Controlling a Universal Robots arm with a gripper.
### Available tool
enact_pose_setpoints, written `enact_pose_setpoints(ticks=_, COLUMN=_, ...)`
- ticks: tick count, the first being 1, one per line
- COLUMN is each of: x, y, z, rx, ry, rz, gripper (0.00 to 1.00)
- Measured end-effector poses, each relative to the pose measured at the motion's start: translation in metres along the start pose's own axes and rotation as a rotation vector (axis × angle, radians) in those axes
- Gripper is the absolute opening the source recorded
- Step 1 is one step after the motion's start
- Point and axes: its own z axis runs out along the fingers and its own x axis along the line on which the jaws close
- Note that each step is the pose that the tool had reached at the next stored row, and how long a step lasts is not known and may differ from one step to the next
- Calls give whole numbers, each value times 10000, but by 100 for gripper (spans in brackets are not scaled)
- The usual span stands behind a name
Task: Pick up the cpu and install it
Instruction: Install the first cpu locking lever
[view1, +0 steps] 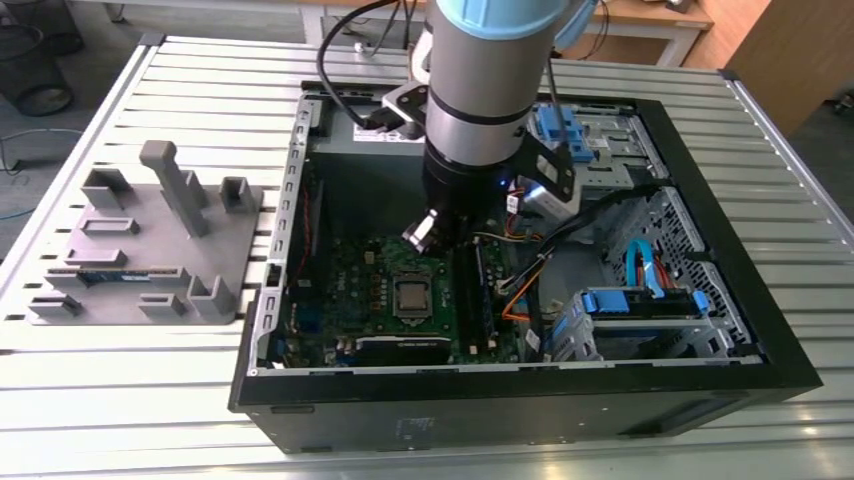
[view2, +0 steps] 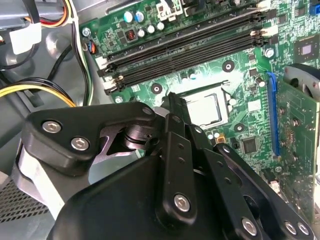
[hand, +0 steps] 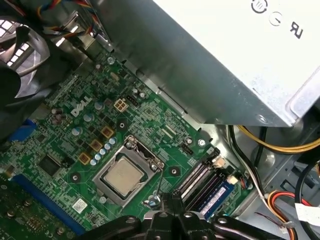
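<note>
The cpu (view1: 411, 296) lies flat in the socket on the green motherboard (view1: 360, 270) inside the open computer case. Its silvery top also shows in the first wrist view (hand: 123, 173) and in the second wrist view (view2: 204, 109), framed by the metal socket bracket. My gripper (view1: 427, 236) hangs just above the board, slightly behind the socket and apart from the cpu. In both wrist views its black fingers (view2: 172, 102) (hand: 172, 202) sit together with nothing between them.
The silver power supply (hand: 225, 50) looms close beside the arm. Memory slots (view2: 185, 45) and coloured cables (view1: 523, 292) run by the socket, and an expansion card (view2: 295, 135) stands next to it. A grey parts fixture (view1: 147, 240) sits outside the case at the exterior view's left.
</note>
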Motion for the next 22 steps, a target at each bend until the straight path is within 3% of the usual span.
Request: enact_pose_setpoints(ticks=22, x=66, y=71, z=58, rx=45, ry=37, rz=35, gripper=11)
